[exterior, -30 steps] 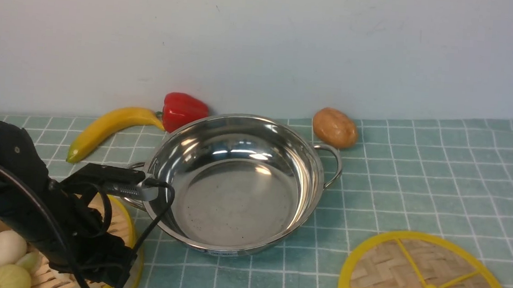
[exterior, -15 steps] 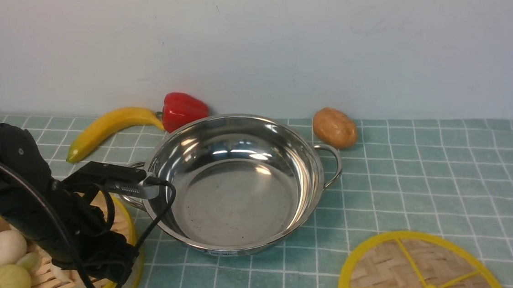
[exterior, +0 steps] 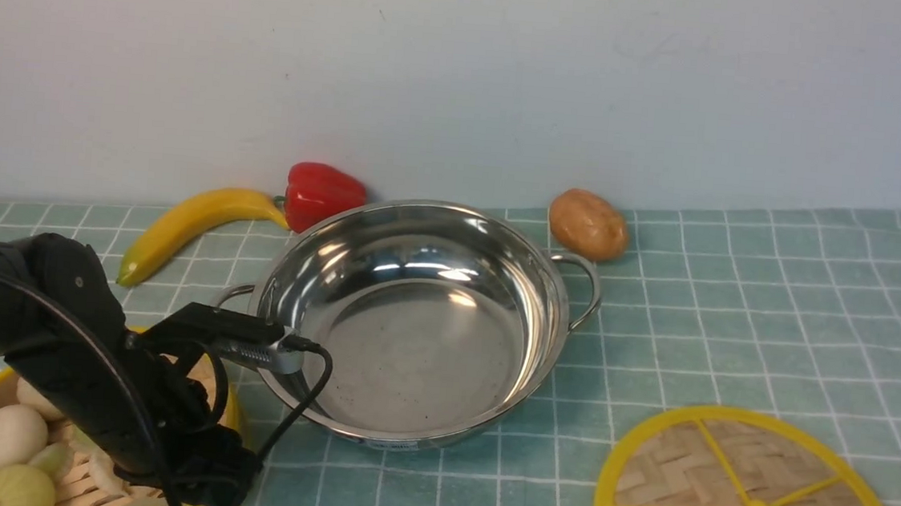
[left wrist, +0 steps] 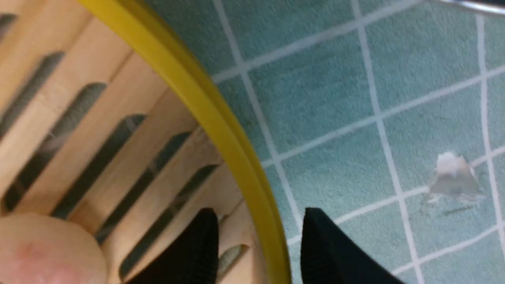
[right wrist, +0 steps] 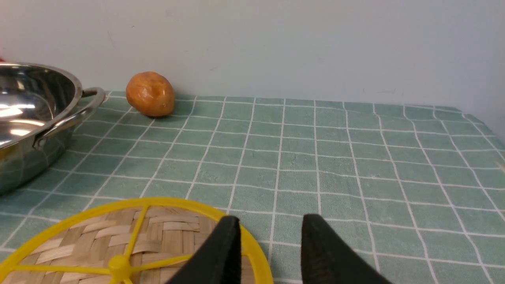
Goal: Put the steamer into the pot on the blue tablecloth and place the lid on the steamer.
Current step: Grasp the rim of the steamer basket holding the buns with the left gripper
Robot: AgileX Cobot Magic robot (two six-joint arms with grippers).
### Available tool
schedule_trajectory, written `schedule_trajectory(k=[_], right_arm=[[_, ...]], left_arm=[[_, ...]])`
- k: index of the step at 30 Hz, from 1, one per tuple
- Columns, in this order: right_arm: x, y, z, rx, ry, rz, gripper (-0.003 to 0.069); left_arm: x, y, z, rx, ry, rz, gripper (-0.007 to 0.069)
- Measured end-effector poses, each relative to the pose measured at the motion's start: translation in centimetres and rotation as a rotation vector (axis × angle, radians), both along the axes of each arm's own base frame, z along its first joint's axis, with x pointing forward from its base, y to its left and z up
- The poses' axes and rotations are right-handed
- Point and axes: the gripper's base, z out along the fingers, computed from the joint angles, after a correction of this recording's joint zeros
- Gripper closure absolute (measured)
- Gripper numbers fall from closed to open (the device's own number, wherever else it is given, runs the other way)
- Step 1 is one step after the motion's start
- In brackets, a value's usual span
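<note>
The left arm (exterior: 65,351) has swung a little toward the middle of the worktop. The buns (exterior: 10,435) in the steamer (left wrist: 189,85) sit where they did a second ago. So the steamer is not lifted: it rests at the near left corner, just beside the pot (exterior: 410,362).

The shift uncovers another bun and the pot's left handle (exterior: 228,296). It leaves the left pincer (left wrist: 260,221) astride the steamer's yellow rim, one finger inside and one outside. A sliver of slack shows on each side, so I judge it released, lined up to clamp. The transfer into the pot has not begun.

Along the far edge lie a banana (exterior: 188,220) and a red pepper (exterior: 322,193). The pot stands empty mid-worktop, and a potato (exterior: 588,224) lies behind its right handle. The lid (exterior: 752,502) lies flat at the near edge toward the right corner. The right pincer (right wrist: 268,232) hangs over the lid's rim, released and empty, and nothing there has moved.

The blue tablecloth (exterior: 775,311) covers the whole worktop and lies smooth. It has one pale fleck (left wrist: 453,179) near the steamer; whether that is a scrap or a tear I cannot tell. A plain pale wall (exterior: 465,69) closes the far side.
</note>
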Motion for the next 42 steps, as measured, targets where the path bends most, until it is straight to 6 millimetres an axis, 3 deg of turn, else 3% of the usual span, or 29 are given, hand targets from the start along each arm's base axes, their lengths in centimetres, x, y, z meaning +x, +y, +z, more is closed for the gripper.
schedule_trajectory(k=[8, 13, 15, 17, 33, 42], right_arm=[[0.0, 0.0, 0.0, 0.0, 0.0, 0.0, 0.0417], [0.0, 0.0, 0.0, 0.0, 0.0, 0.0, 0.0417], [0.0, 0.0, 0.0, 0.0, 0.0, 0.0, 0.0417], [0.0, 0.0, 0.0, 0.0, 0.0, 0.0, 0.0417], [0.0, 0.0, 0.0, 0.0, 0.0, 0.0, 0.0417], [0.0, 0.0, 0.0, 0.0, 0.0, 0.0, 0.0417]], left_arm=[[0.0, 0.0, -0.1, 0.001, 0.001, 0.001, 0.0347], [0.0, 0.0, -0.2, 0.005, 0.004, -0.003, 0.0453], [0.0, 0.0, -0.2, 0.0, 0.012, 0.008, 0.0549], [0.0, 0.0, -0.2, -0.001, 0.018, 0.02, 0.0571], [-0.9, 0.4, 0.2, 0.045, 0.092, 0.005, 0.0573], [-3.3, 2.2, 4.1, 0.222, 0.085, 0.066, 0.0587]])
